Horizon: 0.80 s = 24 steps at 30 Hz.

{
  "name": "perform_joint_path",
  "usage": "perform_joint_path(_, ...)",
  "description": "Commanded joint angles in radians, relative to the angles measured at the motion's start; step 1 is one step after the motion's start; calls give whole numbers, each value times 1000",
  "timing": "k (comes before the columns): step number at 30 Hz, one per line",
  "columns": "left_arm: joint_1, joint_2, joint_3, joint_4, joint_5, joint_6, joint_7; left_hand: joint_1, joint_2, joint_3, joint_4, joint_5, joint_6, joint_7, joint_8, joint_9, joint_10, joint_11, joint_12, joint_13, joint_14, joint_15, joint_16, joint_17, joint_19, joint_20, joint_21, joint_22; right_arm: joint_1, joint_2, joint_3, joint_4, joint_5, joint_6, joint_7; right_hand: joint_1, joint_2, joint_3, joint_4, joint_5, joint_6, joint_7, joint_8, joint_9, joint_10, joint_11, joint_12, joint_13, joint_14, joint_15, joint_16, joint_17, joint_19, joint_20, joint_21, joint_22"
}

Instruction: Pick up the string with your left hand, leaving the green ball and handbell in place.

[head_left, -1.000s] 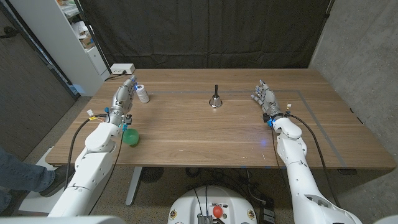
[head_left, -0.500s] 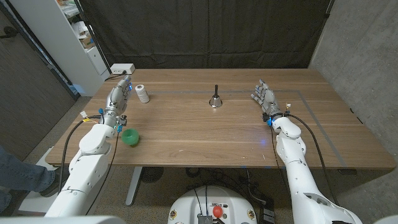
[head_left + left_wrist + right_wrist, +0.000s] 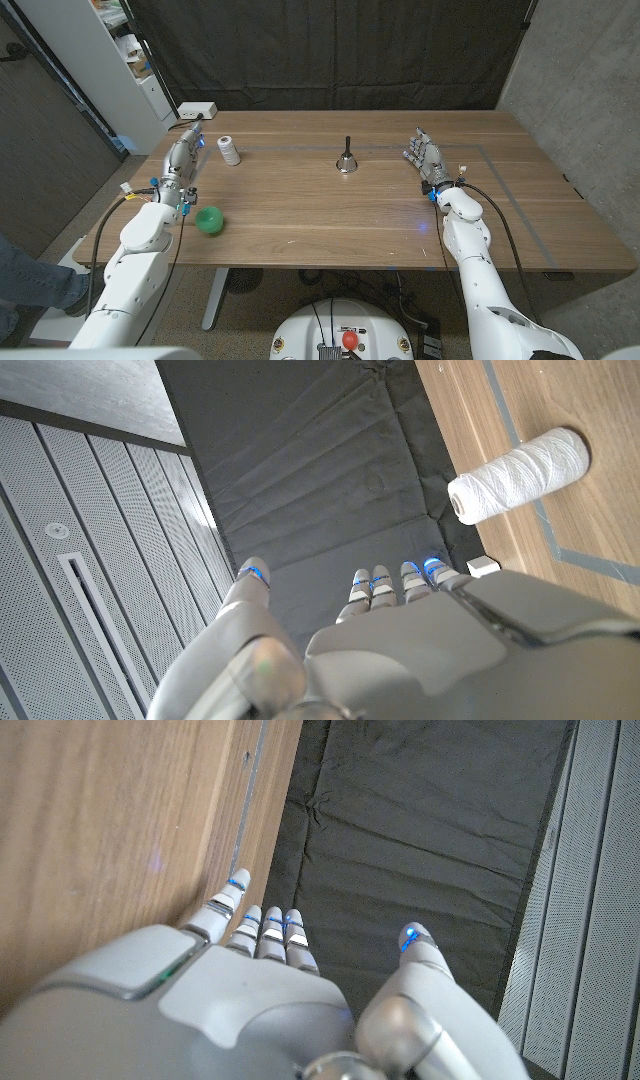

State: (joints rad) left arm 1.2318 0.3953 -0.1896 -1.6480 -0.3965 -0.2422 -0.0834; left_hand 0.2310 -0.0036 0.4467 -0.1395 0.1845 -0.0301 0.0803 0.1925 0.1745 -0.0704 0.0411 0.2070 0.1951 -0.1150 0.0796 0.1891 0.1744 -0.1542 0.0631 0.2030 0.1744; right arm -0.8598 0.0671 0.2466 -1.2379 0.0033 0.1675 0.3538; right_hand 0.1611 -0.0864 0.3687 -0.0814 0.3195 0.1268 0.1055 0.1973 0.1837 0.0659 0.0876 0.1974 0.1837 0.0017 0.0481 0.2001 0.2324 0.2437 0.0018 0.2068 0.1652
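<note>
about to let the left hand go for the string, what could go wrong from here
1. The string spool stands upright on a narrow base, apart from the left hand; a sideways brush could tip it and let it roll.
2. The green ball lies close beside the left forearm, so an arm swing might nudge it out of place.
3. The handbell looks far enough away to be low risk.

On the wooden table (image 3: 330,215) I count one spool of white string (image 3: 230,151), one green ball (image 3: 209,220), one handbell (image 3: 346,160) and two robot hands, the left hand (image 3: 183,153) and the right hand (image 3: 425,157).
</note>
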Motion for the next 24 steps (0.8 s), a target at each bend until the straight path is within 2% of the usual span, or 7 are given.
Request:
perform_joint_path(1,19,10,-25,-6,17,11,18,15,0,-2,-5,0,11,-1,3,5,5,4,7,3,4,-1,2,6,1,8,-3,5,20,-4,3,26,-3,7,0,0,7,-5,-1,5,8,0,2,4,3,3,-1,5,1,6,4,-1,8,-4,-1,5)
perform_joint_path(12,58,18,-62,-41,25,46,40,18,-2,-3,-7,0,16,0,3,5,10,-1,9,2,11,-1,4,6,2,11,-3,5,26,-10,4,24,1,28,12,0,7,-6,-1,6,9,0,1,4,4,2,-1,5,3,3,5,-2,12,-6,-1,5)
perform_joint_path(24,70,13,-85,-35,28,46,45,20,-4,-4,-8,0,20,-1,3,5,11,0,9,2,12,-4,3,6,4,14,-3,5,28,-14,0,17,0,32,14,1,8,-7,-2,7,9,0,1,4,6,1,-1,5,5,2,6,-3,14,-6,-2,5)
